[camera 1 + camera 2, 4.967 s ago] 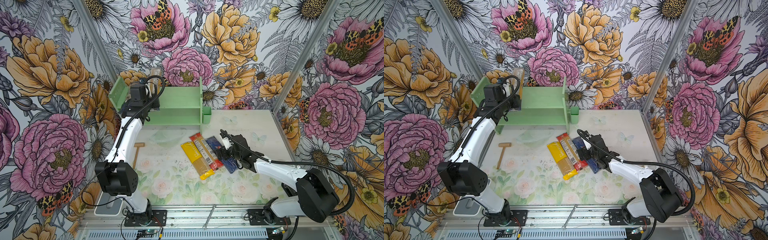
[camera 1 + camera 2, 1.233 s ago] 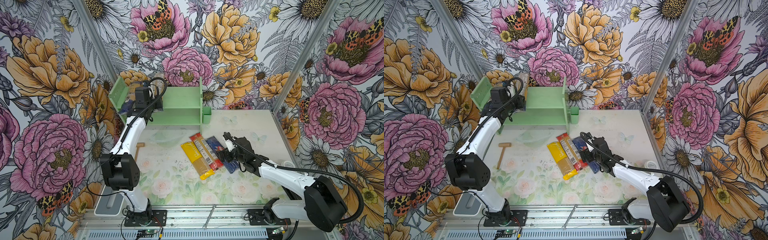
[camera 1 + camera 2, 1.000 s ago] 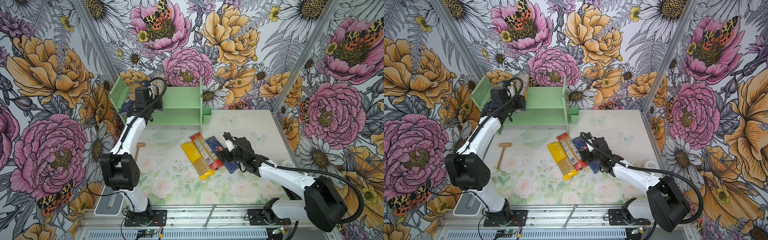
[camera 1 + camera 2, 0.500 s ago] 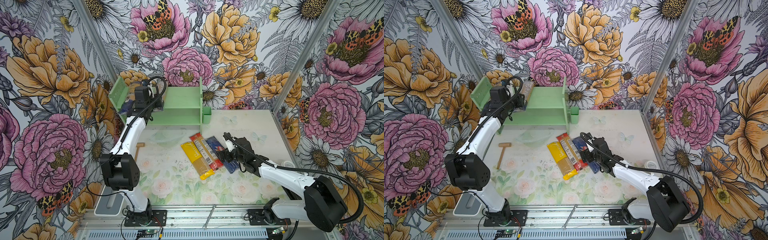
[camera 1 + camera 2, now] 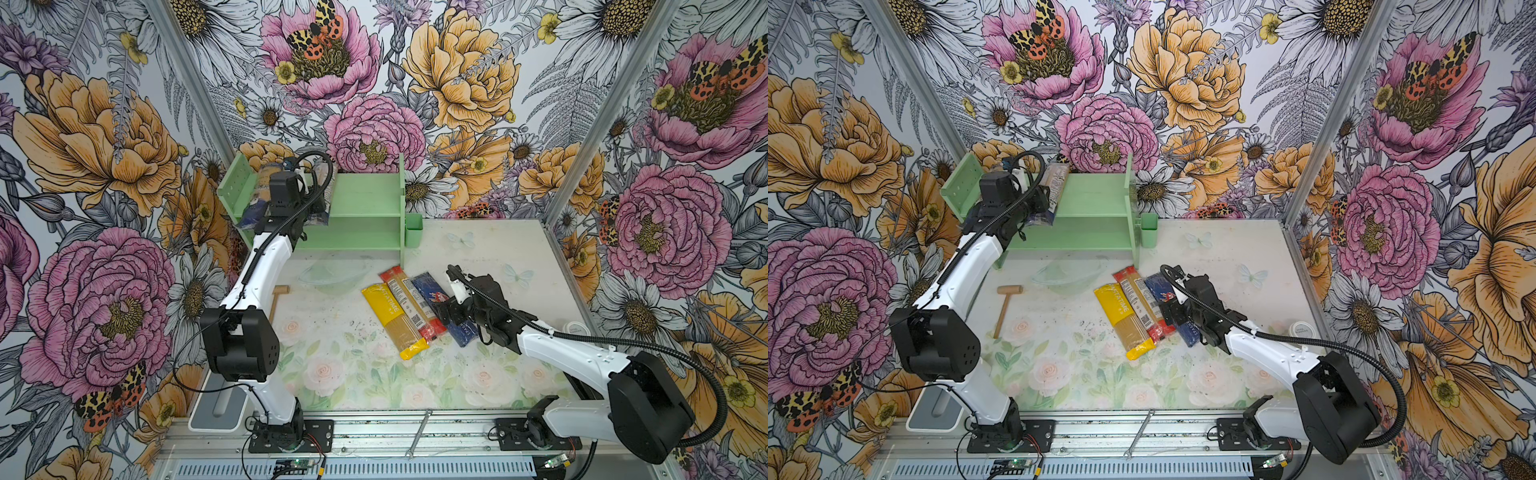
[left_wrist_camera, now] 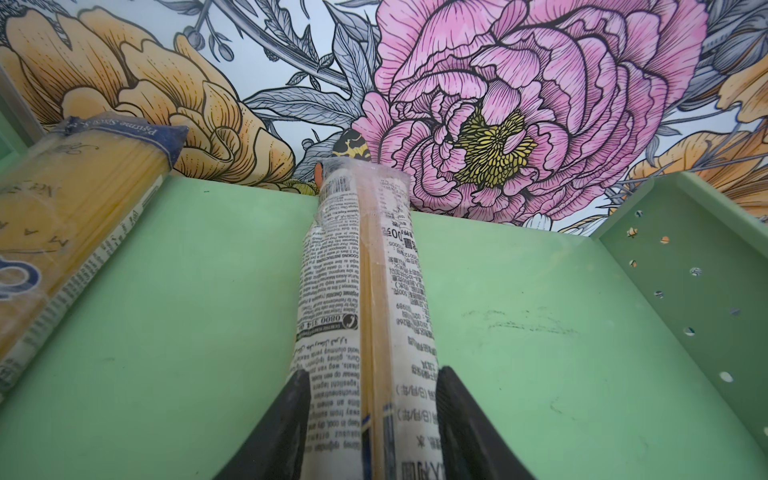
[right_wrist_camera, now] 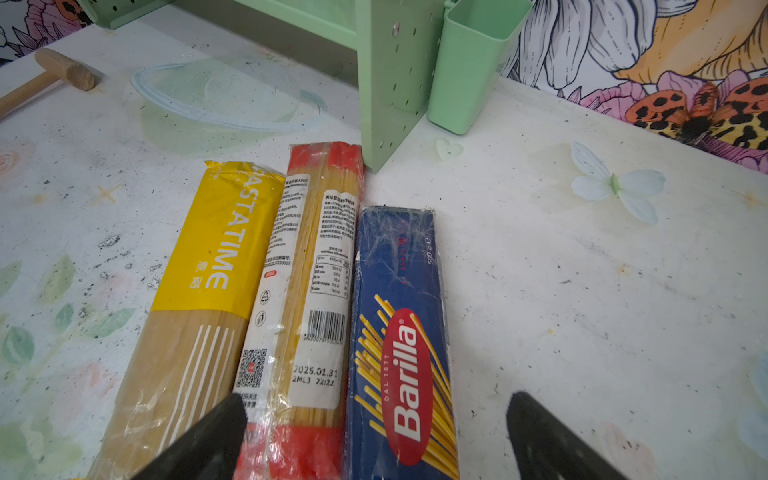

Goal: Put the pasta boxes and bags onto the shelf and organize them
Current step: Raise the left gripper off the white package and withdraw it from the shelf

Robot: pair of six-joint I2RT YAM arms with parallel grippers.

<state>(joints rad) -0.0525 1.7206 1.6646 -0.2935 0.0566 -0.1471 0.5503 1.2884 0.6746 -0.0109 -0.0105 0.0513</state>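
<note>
Green shelf point(image 6: 540, 374), spaghetti bag point(image 6: 365, 270) between left gripper point(image 6: 374, 372) jaws, grip unclear, right gripper point(image 7: 376, 403) spread over Barilla box point(image 7: 399, 291).

White-shelled left arm point(image 5: 266, 268) and right arm point(image 5: 573, 353), bulky black joints, ribbed black cables

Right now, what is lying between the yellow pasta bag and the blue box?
The red-ended clear bag lies between the yellow bag and the Barilla box. The right wrist view shows it clearly.
</note>
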